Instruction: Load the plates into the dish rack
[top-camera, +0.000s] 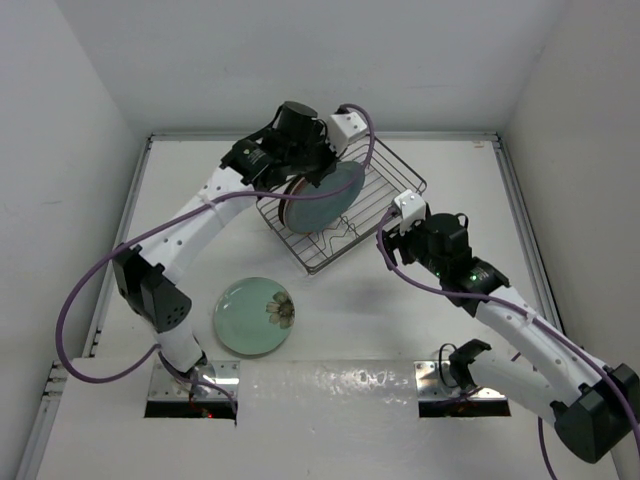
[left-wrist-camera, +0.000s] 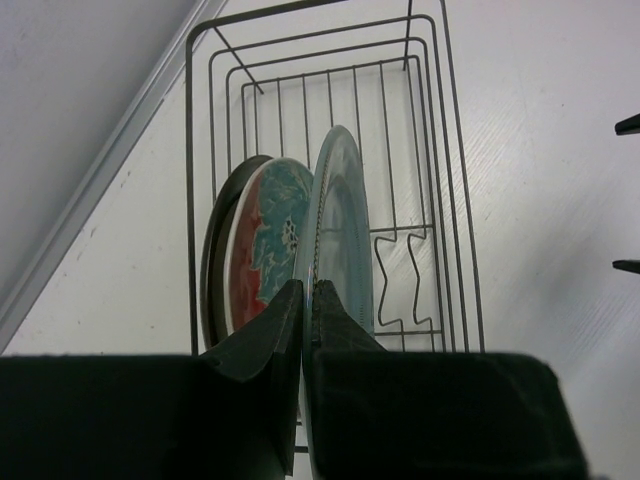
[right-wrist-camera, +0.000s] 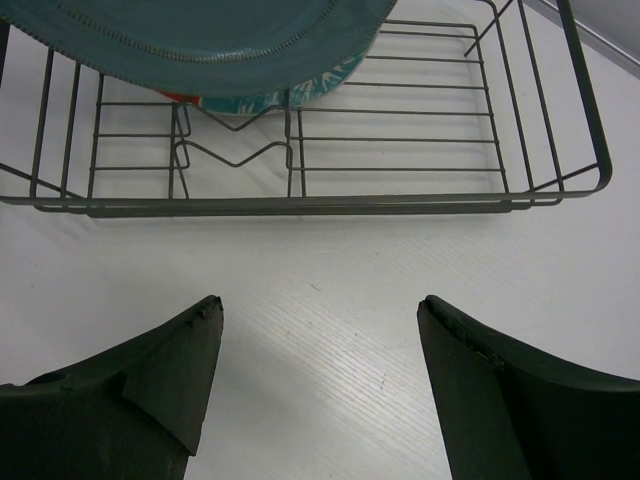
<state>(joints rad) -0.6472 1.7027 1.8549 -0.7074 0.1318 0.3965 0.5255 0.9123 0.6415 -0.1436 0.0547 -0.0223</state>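
- The dish rack (top-camera: 392, 178) sits on the white table (top-camera: 400, 330) at a slant. Its long axis runs from the near left to the far right in the overhead view.
- The left gripper (left-wrist-camera: 308, 292) is clamped tight on the rim of a teal plate (left-wrist-camera: 345, 230). That plate stands on edge inside the rack, tilted, with its edge running along the rack's long axis and its broad face turned toward the rack's long sides.
- Just beside it in the left wrist view stands a red-and-teal plate (left-wrist-camera: 270, 240). Beyond that, the dark-rimmed plate (left-wrist-camera: 211, 262) stands against the rack's side wall. All three are on edge and close together in the left half of the rack.
- The rest of the rack's floor shows bare wire, including a wavy divider (right-wrist-camera: 232, 150).
- A pale green plate (top-camera: 250, 315) with a brown flower motif lies flat and face up on the table. It is well apart from the rack, near the left arm's base.
- The right gripper (right-wrist-camera: 320, 303) hangs over the table just beside the rack's long side. Its jaws are spread wide with nothing between them.
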